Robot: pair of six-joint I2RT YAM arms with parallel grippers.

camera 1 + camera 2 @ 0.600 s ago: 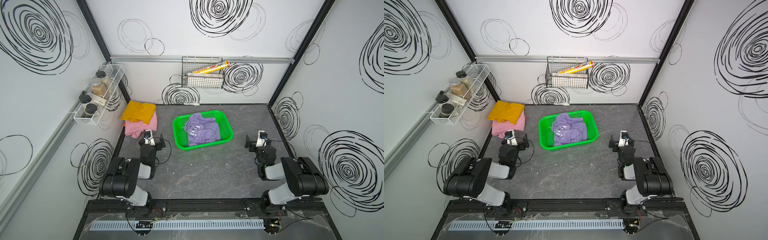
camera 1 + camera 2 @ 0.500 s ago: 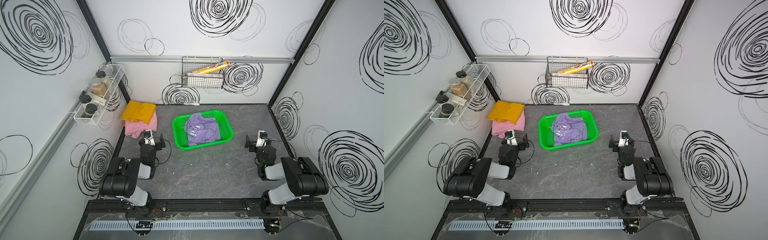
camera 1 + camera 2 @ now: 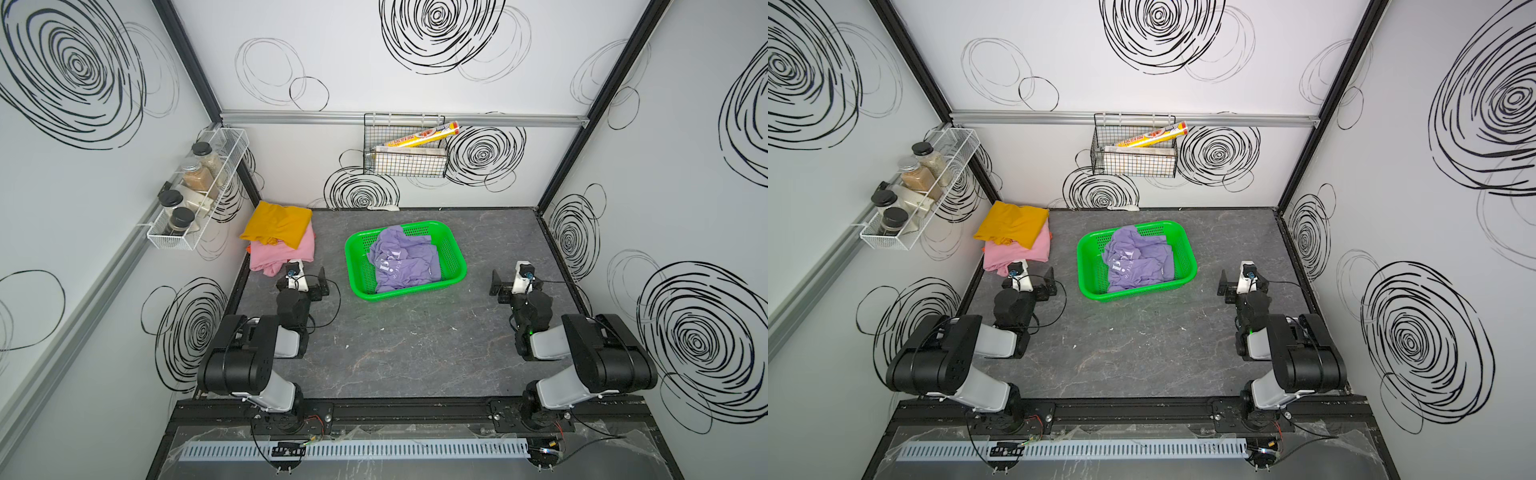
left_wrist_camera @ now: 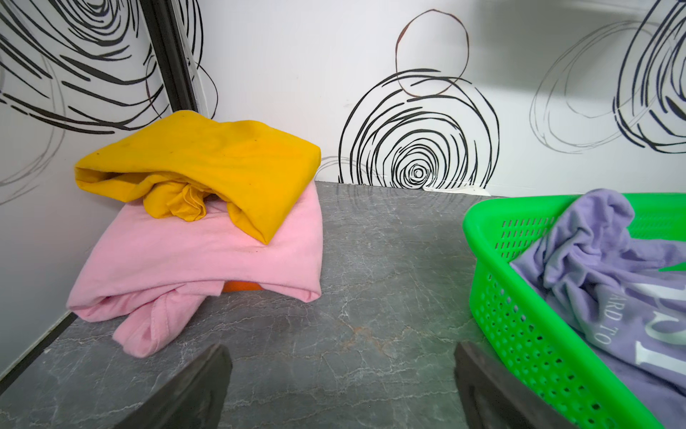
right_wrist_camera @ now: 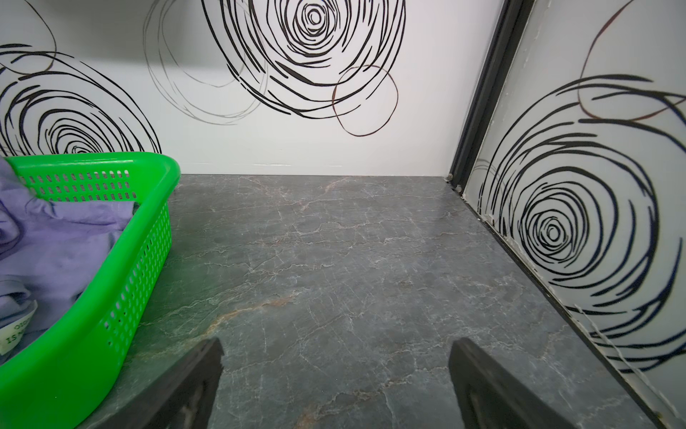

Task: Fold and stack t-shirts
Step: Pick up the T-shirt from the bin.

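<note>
Evidently nothing has shifted since half a second ago. Left claw (image 4: 341,386) and right claw (image 5: 334,386) both gape, empty, low over the desk (image 3: 415,345). Purple shirt (image 3: 403,259) lies crumpled in basket (image 3: 355,266). Yellow shirt (image 3: 277,222) sits folded on pink shirt (image 3: 282,251), far-left corner. Purple likely next.
</note>
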